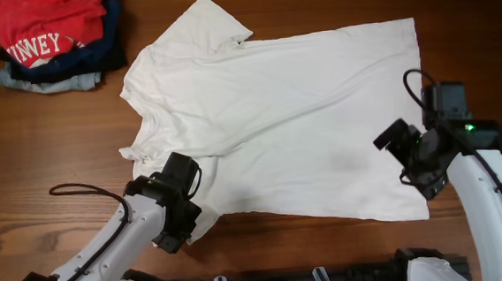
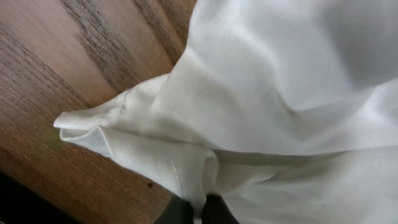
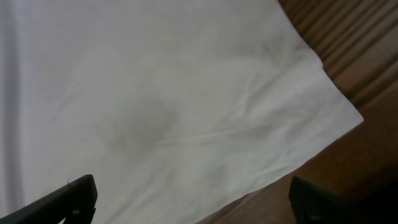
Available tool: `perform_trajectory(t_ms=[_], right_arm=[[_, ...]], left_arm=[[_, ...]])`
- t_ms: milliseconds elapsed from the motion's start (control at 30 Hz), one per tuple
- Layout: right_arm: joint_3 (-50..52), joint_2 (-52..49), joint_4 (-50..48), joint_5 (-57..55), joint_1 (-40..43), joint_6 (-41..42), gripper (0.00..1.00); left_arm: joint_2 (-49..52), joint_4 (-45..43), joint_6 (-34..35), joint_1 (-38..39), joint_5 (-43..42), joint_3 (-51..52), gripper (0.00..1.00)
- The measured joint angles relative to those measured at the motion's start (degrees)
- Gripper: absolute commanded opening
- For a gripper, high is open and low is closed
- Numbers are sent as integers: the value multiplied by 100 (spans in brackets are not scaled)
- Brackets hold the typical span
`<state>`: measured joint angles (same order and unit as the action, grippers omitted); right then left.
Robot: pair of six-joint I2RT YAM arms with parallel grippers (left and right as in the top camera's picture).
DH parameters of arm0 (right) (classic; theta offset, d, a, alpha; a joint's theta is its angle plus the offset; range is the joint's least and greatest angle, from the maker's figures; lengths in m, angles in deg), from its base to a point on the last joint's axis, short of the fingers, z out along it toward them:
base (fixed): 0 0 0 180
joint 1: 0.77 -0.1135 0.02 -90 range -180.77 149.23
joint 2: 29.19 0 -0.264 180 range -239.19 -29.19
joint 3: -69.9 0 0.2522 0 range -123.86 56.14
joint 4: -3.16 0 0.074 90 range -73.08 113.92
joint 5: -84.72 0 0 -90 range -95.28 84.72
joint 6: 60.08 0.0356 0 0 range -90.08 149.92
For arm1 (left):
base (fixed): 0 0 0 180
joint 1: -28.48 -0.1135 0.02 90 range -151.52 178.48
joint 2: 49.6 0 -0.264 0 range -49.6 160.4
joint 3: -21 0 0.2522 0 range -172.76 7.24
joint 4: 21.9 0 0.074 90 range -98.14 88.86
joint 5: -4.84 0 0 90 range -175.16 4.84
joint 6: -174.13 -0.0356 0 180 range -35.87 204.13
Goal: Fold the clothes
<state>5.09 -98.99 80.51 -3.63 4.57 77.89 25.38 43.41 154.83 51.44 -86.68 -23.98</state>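
The white T-shirt [image 1: 276, 112] lies spread flat, plain side up, soft and lightly wrinkled. 1 short sleeve [image 1: 212, 24] points away from both grippers. The near sleeve [image 2: 124, 130] is bunched, its hemmed edge pinched in the closed left gripper [image 2: 198, 214]. The hem corner [image 3: 336, 115] lies below the wide-spread right gripper [image 3: 193, 186], with a faint grey patch [image 3: 143, 121] in the cloth nearby.

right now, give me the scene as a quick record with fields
shirt: white T-shirt spread on the wooden table, wrinkled
left fingers: shut on a bunched edge of the shirt
right fingers: open, over the shirt's hem corner
other items: folded pile at the far left, red shirt on top
fold status: not yet folded
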Motion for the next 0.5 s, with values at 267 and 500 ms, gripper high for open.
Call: perform_trajectory(t_ms=[267, 500], right_arm=[[588, -2, -120, -452, 1484, 907, 100], [1720, -4, -1005, -398, 1572, 1226, 100]], left_arm=[[0, -2, -2, 0, -13, 0, 4], [0, -2, -2, 0, -31, 0, 4]])
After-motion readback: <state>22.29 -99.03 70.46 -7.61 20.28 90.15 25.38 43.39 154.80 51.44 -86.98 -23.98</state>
